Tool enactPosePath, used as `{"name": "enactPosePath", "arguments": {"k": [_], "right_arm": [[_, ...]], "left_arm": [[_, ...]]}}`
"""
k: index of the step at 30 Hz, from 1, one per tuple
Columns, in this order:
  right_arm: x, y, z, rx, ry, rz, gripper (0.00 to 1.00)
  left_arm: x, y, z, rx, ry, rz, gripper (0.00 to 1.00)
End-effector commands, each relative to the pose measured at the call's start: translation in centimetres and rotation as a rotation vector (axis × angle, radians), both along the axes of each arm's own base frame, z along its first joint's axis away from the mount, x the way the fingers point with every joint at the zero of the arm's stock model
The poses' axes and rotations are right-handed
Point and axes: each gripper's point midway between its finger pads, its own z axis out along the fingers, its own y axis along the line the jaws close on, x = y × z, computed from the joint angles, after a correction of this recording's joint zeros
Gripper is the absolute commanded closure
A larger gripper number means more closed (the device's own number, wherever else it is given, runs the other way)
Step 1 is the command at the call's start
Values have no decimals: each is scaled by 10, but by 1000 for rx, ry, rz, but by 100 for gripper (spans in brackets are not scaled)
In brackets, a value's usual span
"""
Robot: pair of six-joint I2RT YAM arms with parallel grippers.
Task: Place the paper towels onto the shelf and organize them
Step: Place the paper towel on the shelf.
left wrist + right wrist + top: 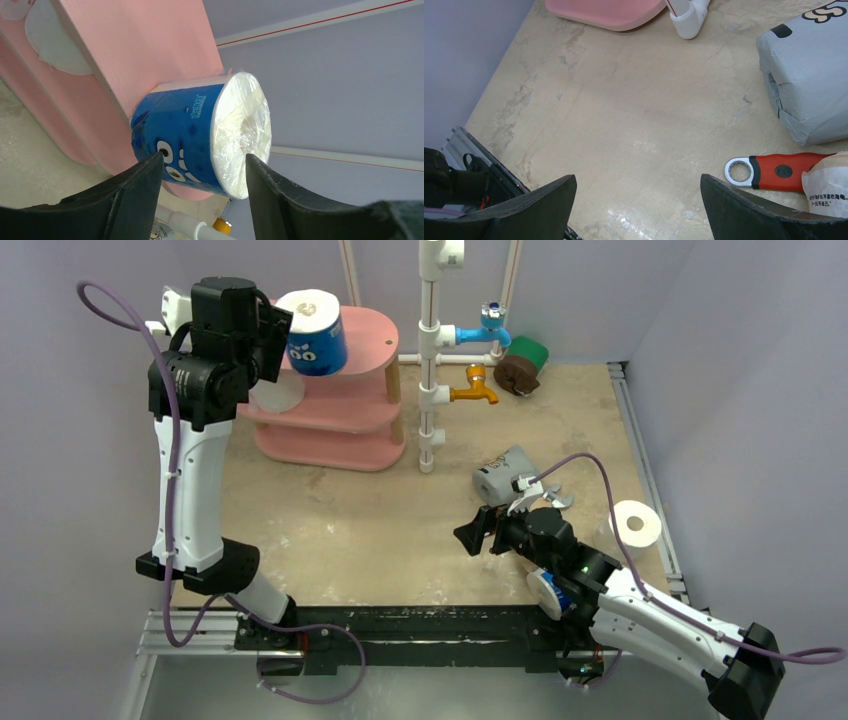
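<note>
blue roll (317, 335) upright on the top board of the shelf (372, 340), near the middle of that board. set flat on its end, most likely so as not to roll off. left gripper (204, 165) right beside it, up at the top board, fingers (135, 195) spread open with nothing squeezed. roll just past the fingertips, not down between them; touching or not, hard to tell. looks like a let-go, or a last little nudge to line it up. one white roll (280, 392) on the middle board, partly hidden by the arm (190, 480).

right gripper (639, 185) low over the table (624, 100), well away from the shelf, out past its right end, fingers wide open and holding nothing. grey roll (809, 80) ahead and off to one side, not between the fingers, beside a red wrench (784, 171). likely the next one to pick. more rolls far from the shelf: a bare white one (636, 525), a green one (535, 353) and a brown one (516, 373).
</note>
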Motion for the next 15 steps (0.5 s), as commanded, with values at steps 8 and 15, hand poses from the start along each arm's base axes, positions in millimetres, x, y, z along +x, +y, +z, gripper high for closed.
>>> {"name": "enactPosePath", "arguments": {"k": [8, 15], "right_arm": [[3, 3, 6, 18, -25, 2, 3], [4, 3, 5, 18, -24, 2, 3]], "left_arm": [[-2, 3, 19, 2, -71, -7, 39], [-14, 8, 25, 19, -87, -9, 38]]}}
